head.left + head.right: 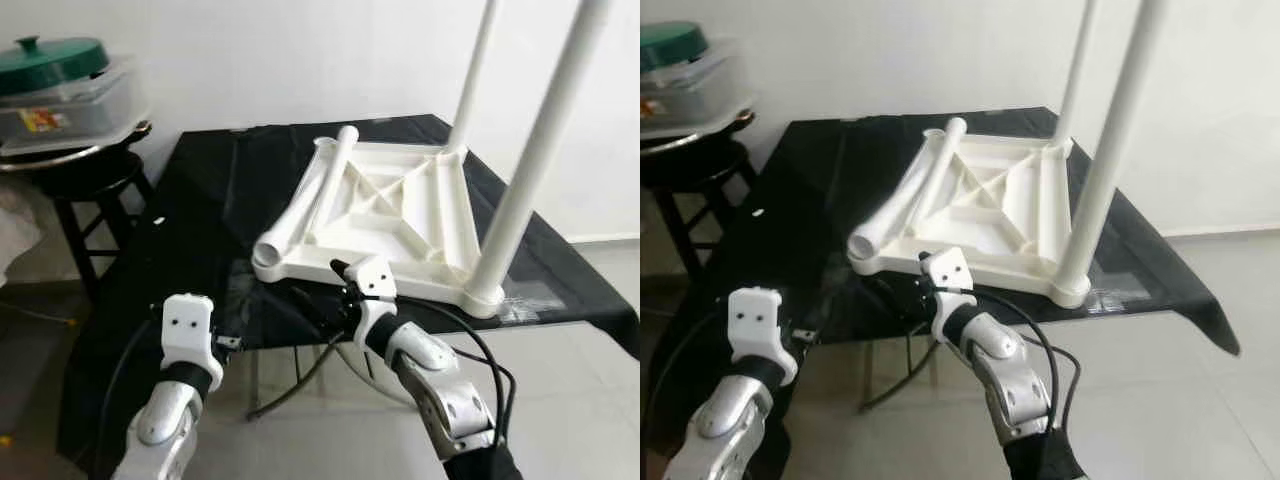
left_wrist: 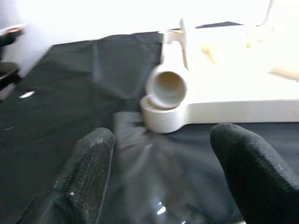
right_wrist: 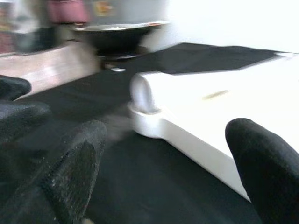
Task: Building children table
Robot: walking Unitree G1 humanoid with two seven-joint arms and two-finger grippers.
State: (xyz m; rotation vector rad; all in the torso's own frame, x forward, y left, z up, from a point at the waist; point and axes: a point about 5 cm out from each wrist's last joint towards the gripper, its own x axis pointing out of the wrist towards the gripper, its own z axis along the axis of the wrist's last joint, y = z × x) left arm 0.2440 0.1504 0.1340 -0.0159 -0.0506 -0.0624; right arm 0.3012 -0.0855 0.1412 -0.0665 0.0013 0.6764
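next loose leg [image 1: 300,205] to fit: best gripped mid-length, stood upright, pushed straight into the near corner socket. white plastic tabletop [image 1: 385,215] upside down on the black-draped table [image 1: 200,190], two legs already standing on its right side. left gripper [image 2: 161,182] and right gripper [image 3: 163,172] just short of that socket, both spread, empty.

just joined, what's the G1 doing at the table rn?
It is partway through building a white plastic children's table. The tabletop lies upside down on a black-covered table. Two legs stand in the corner sockets on the robot's right, and two more legs lie loose along the tabletop's left edge. The right gripper is at the near edge, jaws open, holding nothing. The left gripper is lower and to the left, jaws open, facing one loose leg's open end.
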